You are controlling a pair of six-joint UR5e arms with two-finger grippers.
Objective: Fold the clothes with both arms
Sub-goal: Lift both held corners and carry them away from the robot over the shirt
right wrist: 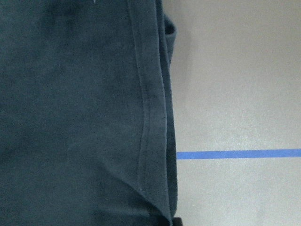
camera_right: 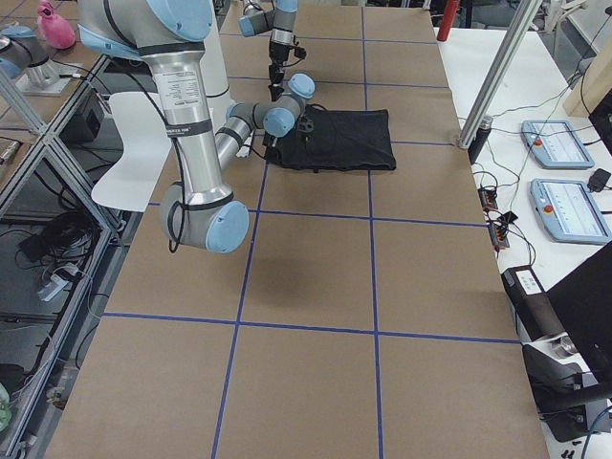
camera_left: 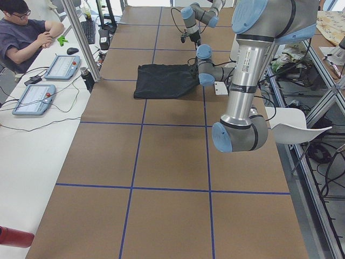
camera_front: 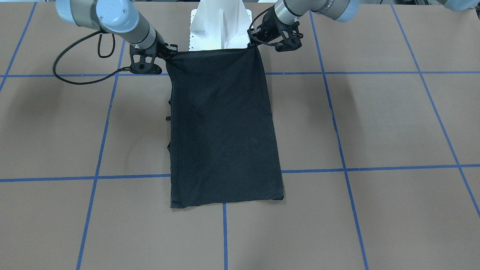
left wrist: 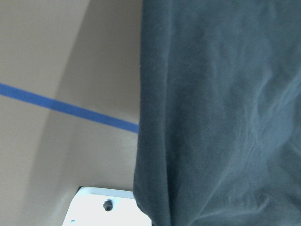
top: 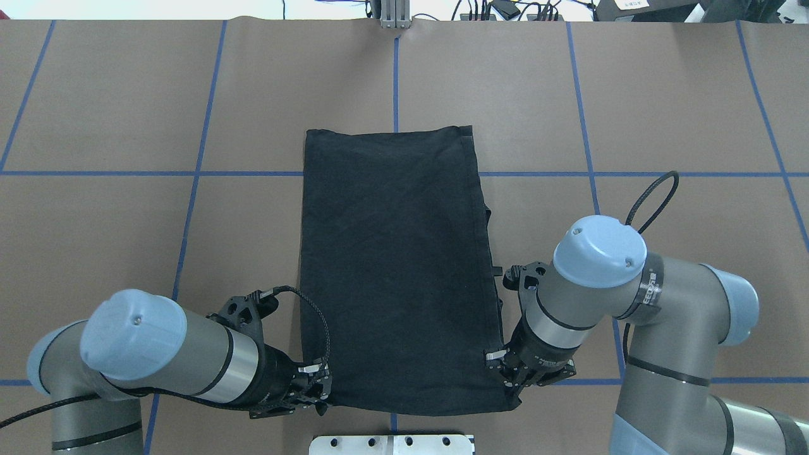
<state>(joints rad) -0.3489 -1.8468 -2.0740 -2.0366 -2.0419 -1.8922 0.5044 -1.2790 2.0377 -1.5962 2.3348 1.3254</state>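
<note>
The black T-shirt (camera_front: 225,131) lies folded into a long rectangle in the middle of the table (camera_front: 375,123), print hidden. Its edge nearest the robot is stretched taut between my two grippers and looks slightly raised. My left gripper (camera_front: 254,44) is shut on one near corner, seen in the overhead view (top: 319,382) at the shirt's (top: 392,265) lower left. My right gripper (camera_front: 169,55) is shut on the other near corner, at the lower right in the overhead view (top: 505,374). The wrist views show dark cloth (left wrist: 221,117) and a hemmed edge (right wrist: 150,117).
The white mount plate (top: 392,444) sits just behind the held edge. Blue tape lines (camera_front: 375,73) grid the brown table. An operator (camera_left: 24,32) sits at a side desk with tablets (camera_left: 35,97).
</note>
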